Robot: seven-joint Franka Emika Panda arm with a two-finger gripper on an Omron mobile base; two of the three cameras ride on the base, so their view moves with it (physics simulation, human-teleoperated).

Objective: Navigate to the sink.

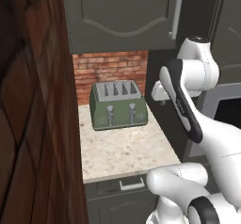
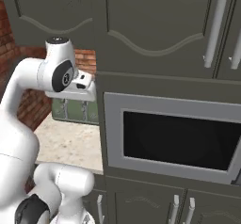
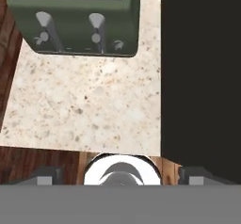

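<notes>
Ahead of the hand [image 3: 121, 180], a green toaster [image 3: 75, 23] is seen on the speckled bench [image 3: 89, 110]; its fingers [image 3: 44, 177] are spread wide apart, nothing between them.

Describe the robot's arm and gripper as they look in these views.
The white arm has smooth rounded glossy links, with dark grey bands and caps at the joints. The gripper has two small dark grey blocky finger tips flanking an open gap, with a round white part of the robot's body beyond it. No cables are visible, but a small marking shows on a dark joint cap.
</notes>
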